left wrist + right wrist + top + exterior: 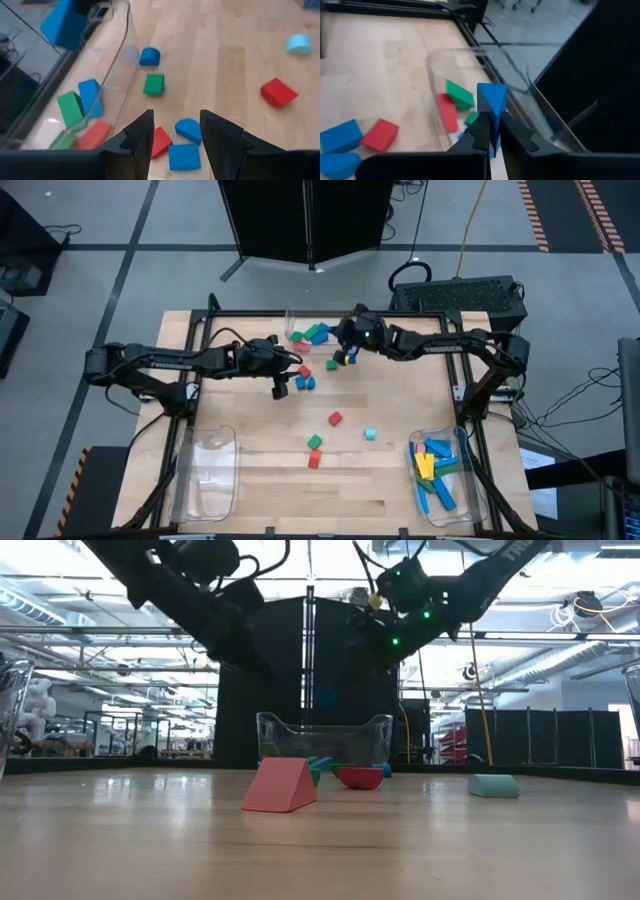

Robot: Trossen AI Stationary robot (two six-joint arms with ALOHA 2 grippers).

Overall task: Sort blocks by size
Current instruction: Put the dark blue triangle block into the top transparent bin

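My right gripper [491,131] is shut on a blue block [491,100] and hangs over the inside of the clear far bin [296,318]. That bin holds green, red and blue blocks [459,95]. The held block also shows in the left wrist view [62,25]. My left gripper [175,135] stands open above a small cluster of loose blocks on the table: a red one [160,141], a blue half-round [188,129] and a blue square one [184,156]. It touches none of them. In the high view it is at the table's middle left [281,388]. My right gripper pinches the blue block's lower part [493,122] between its two fingers. The block sticks out past the fingertips, lifted clear of the table and of the bin.
Loose blocks lie mid-table: red [335,418], cyan [371,434], green [315,441] and red [314,459]. The near right bin [462,492] holds long blue, yellow and green bars. A clear bin [205,470] stands near left. Some of the loose blocks lie between the two near bins.
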